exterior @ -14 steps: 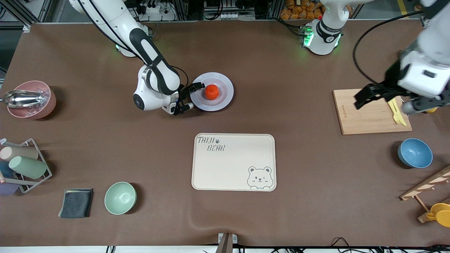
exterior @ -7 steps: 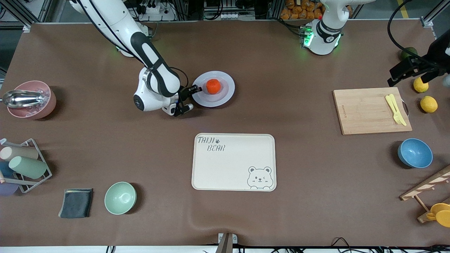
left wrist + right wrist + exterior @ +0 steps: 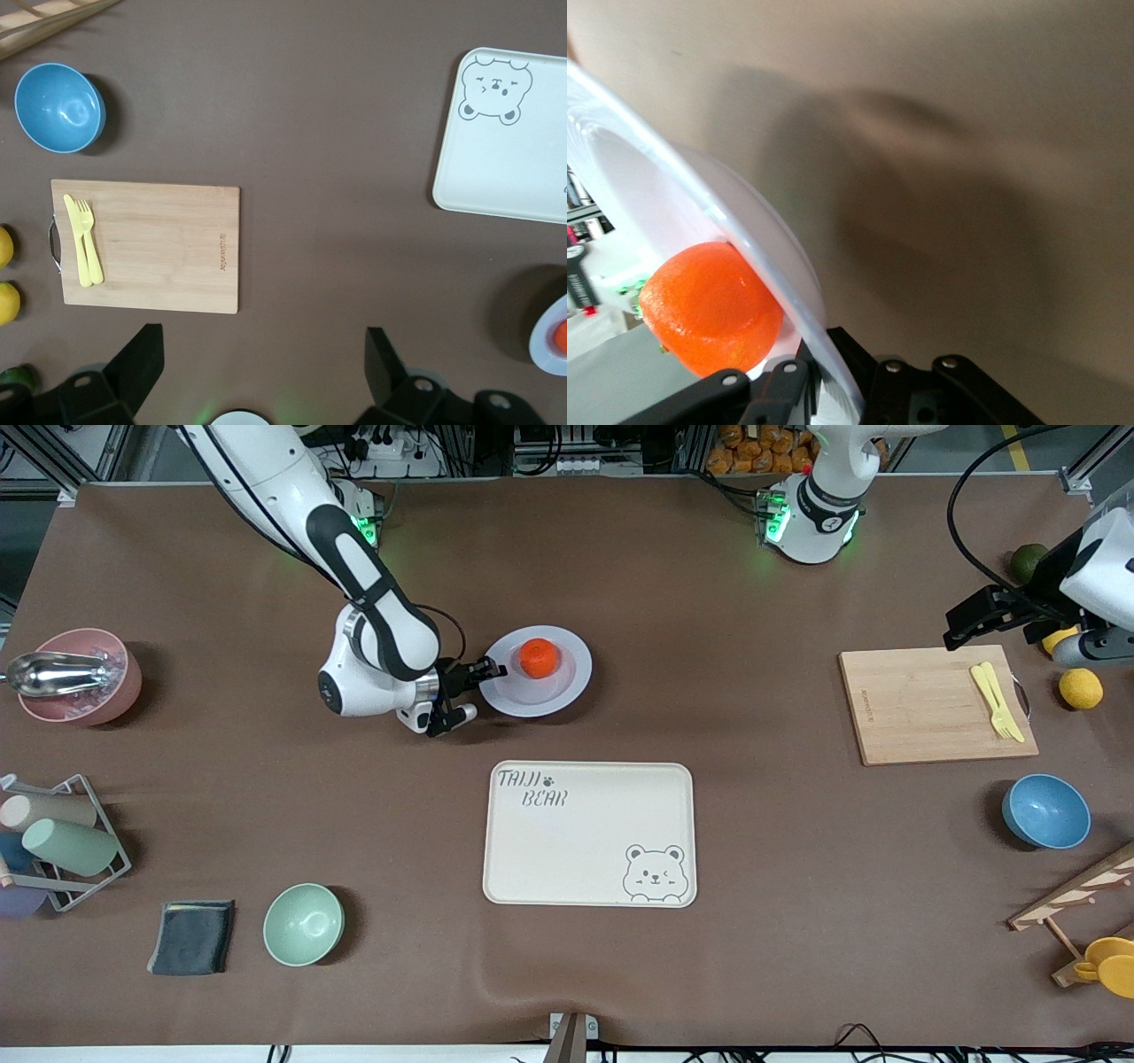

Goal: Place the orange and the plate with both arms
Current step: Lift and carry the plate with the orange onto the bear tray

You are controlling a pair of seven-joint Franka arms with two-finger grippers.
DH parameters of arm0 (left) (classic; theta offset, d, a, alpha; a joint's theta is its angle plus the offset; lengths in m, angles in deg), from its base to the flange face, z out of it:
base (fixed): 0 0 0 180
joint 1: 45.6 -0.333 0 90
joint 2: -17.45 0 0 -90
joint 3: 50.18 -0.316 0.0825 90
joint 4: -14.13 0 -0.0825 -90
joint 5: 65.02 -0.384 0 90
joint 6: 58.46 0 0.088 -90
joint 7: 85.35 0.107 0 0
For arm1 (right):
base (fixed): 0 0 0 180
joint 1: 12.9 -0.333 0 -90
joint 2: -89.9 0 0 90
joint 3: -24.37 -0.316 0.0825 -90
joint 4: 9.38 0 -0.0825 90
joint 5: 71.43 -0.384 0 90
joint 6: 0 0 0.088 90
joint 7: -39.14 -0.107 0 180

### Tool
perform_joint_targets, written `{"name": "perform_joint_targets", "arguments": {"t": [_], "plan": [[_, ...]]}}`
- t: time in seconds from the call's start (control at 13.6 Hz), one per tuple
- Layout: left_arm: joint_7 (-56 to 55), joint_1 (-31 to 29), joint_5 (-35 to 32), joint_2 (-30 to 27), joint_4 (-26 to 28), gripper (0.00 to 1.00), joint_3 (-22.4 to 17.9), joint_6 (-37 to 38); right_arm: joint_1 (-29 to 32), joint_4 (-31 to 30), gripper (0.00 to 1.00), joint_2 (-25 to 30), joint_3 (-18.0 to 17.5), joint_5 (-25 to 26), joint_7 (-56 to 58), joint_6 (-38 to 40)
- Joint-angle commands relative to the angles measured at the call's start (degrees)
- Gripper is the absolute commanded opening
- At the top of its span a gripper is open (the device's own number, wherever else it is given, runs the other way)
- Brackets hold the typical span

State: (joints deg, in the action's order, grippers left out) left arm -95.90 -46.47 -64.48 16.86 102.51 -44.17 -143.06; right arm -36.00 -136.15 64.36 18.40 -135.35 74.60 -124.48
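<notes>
Pale lavender-white, glossy and stiff: the plate [image 3: 537, 672] is pinched by its rim in the right gripper [image 3: 467, 689], at the edge toward the right arm's end of the table. The right wrist view shows the rim [image 3: 780, 266] running between the fingers, which are closed onto it. The orange [image 3: 538, 658] sits on the plate, off centre, toward the robots' side. Plate plus fruit are held over bare brown cloth, farther from the front camera than the cream bear tray [image 3: 589, 833]; a shadow beneath suggests the plate is lifted rather than resting, but I cannot be sure.

Handling, judged: the plate is rigid and likely light, but a one-sided rim pinch leaves it cantilevered, so it can sag or twist in the fingers. Smooth glaze makes slip plausible. The orange is round and free to roll; any tilt toward the open edge would send it off. Keep the plate level and move slowly. A hold on the wide rim is the only practical one.

Left gripper [image 3: 992, 615]: fingers spread apart, holding nothing, hanging over the table at the corner of the wooden cutting board [image 3: 937, 706], which carries a yellow fork [image 3: 999, 701]. That arm appears to be waiting. Lemon [image 3: 1081, 688] and blue bowl [image 3: 1045, 811] lie nearby.
</notes>
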Motion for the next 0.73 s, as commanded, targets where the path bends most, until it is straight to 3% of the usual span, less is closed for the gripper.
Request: {"name": "perform_joint_targets", "arguments": {"t": [0.0, 0.29, 0.66], "plan": [[1.0, -0.5, 0.3, -3.0, 4.2, 1.00, -0.3, -1.4, 1.5, 3.3, 0.00, 1.8, -0.2, -1.0, -5.4, 3.6], [1.2, -0.6, 0.3, -2.3, 3.7, 1.00, -0.5, -1.4, -0.4, 10.3, 0.00, 1.6, -0.2, 0.5, -21.5, 3.9], [1.2, -1.6, 0.4, -2.4, 4.3, 1.00, -0.5, -0.8, -1.1, 22.7, 0.00, -4.3, -0.2, 1.7, -31.5, 3.4]]}}
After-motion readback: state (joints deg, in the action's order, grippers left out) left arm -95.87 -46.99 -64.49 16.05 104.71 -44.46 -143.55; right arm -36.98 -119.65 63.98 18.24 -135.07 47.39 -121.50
